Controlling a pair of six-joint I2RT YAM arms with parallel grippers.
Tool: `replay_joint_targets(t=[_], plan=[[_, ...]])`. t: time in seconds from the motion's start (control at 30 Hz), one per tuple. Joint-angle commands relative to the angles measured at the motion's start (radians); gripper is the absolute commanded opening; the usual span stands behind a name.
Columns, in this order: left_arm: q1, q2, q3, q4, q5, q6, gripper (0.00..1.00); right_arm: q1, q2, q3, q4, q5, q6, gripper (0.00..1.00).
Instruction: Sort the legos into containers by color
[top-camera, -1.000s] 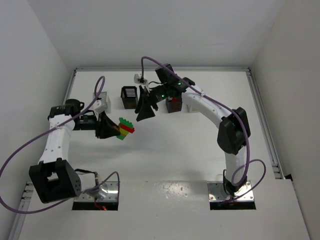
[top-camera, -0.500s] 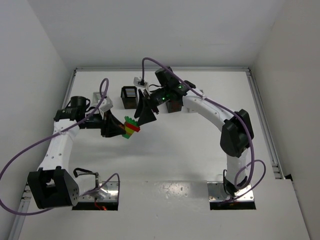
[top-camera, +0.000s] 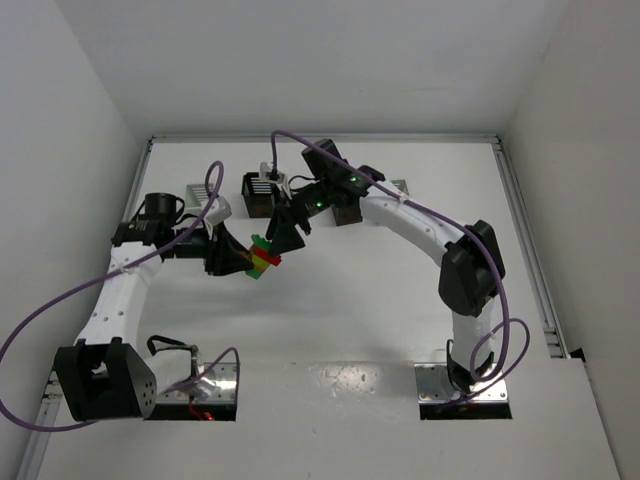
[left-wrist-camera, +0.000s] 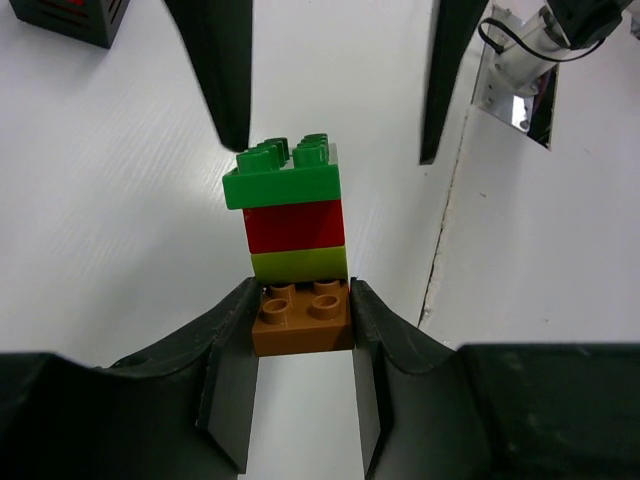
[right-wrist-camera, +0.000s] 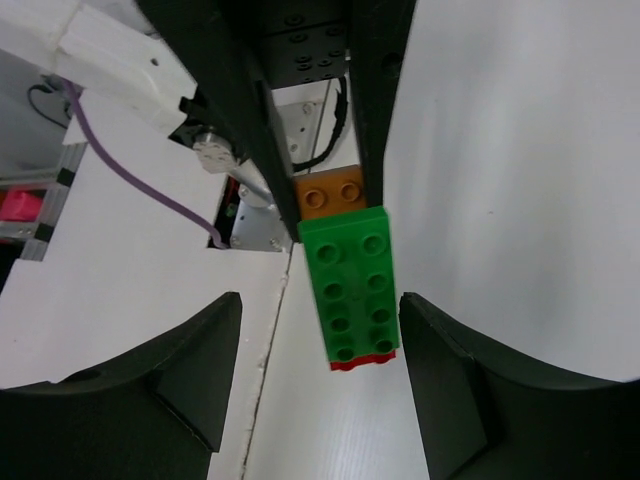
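Overhead, the left gripper (top-camera: 232, 258) is clenching one end of a stack of bricks (top-camera: 262, 256) and holding it over the table (top-camera: 360, 320), at about 9 o'clock from the table's middle. The right gripper (top-camera: 287, 232) is hanging spread at 1 o'clock of the stack, near it but apart. The bins are sitting along the 12 o'clock edge: a left white bin (top-camera: 200, 194), a first black bin (top-camera: 258, 194), a second black bin (top-camera: 347, 207) partly behind the right arm, and a sliver of a far white bin (top-camera: 397, 186). From the left wrist, the jaws are pinching the orange-brown brick (left-wrist-camera: 302, 318) at 6 o'clock, and the yellow-green brick (left-wrist-camera: 298, 264), red brick (left-wrist-camera: 295, 225) and green brick (left-wrist-camera: 282, 180) are running toward 12 o'clock. A black bin corner at 11 o'clock, likely the second black bin, is showing something red inside, too cropped to name. From the right wrist, that arm's fingers (right-wrist-camera: 160, 385) are standing wide at 7 and 5 o'clock, flanking the green brick without touching it. Judging by this, the sorting is already under way, but all four colours are clinging together, each waiting to be pulled off and dropped into a bin.
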Motion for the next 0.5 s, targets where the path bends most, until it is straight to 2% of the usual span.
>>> replay_joint_targets(t=[0.0,0.2,0.27,0.3,0.33,0.4,0.43,0.47], plan=[[-0.024,-0.037,0.005,0.037,0.078,0.003,0.32,0.019,-0.03,0.013,0.038,0.049,-0.016,0.65],[-0.033,-0.037,-0.005,0.037,0.078,0.003,0.32,0.009,-0.03,0.023,0.056,0.058,-0.016,0.65],[-0.033,-0.037,-0.005,0.037,0.078,0.003,0.32,0.009,-0.03,0.023,0.047,0.049,-0.032,0.59],[-0.033,-0.028,-0.005,0.037,0.087,0.003,0.32,0.009,-0.03,0.023,0.038,0.04,-0.032,0.55],[-0.033,-0.028,-0.005,0.037,0.087,0.003,0.32,0.009,-0.03,0.023,0.027,0.039,-0.045,0.44],[-0.033,-0.028,-0.005,0.037,0.087,0.003,0.32,0.009,-0.03,0.023,0.027,0.027,-0.045,0.33],[-0.033,-0.028,0.004,0.037,0.087,0.003,0.32,0.009,-0.03,0.023,0.027,0.017,-0.055,0.25],[-0.033,-0.019,0.005,0.037,0.087,0.003,0.32,0.009,-0.03,0.023,0.017,0.016,-0.064,0.22]])
